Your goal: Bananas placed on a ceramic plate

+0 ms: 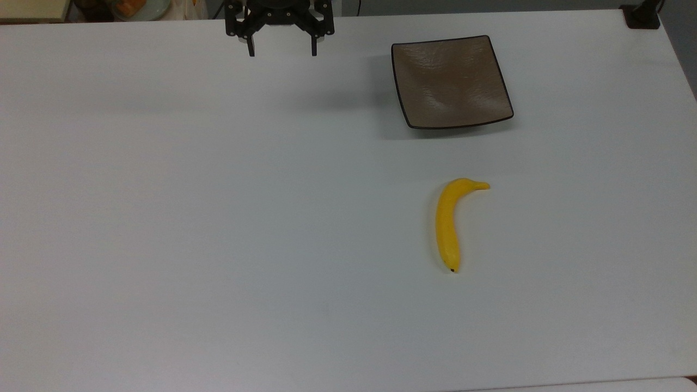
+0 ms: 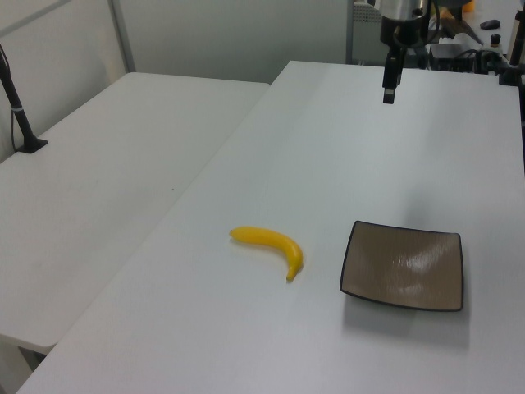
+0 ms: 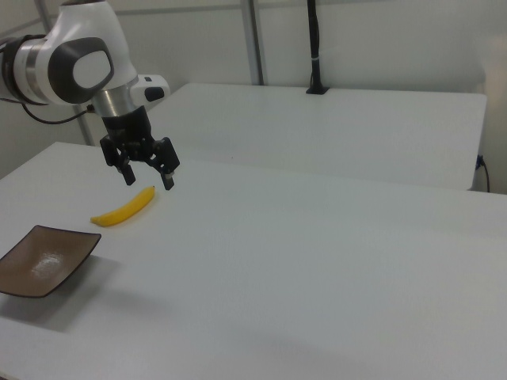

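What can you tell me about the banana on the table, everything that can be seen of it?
The banana is a single smooth, bright yellow, curved fruit, with a short bent stem at one end and a small dark tip at the other. It looks plastic-like and undamaged. It lies flat on the white table, alone, with nothing else touching it. In the top view it lies below the ceramic plate, apart from it, its stem end nearer the plate. The gripper hangs far from it, fingers open.

Bright, even light; soft shadows
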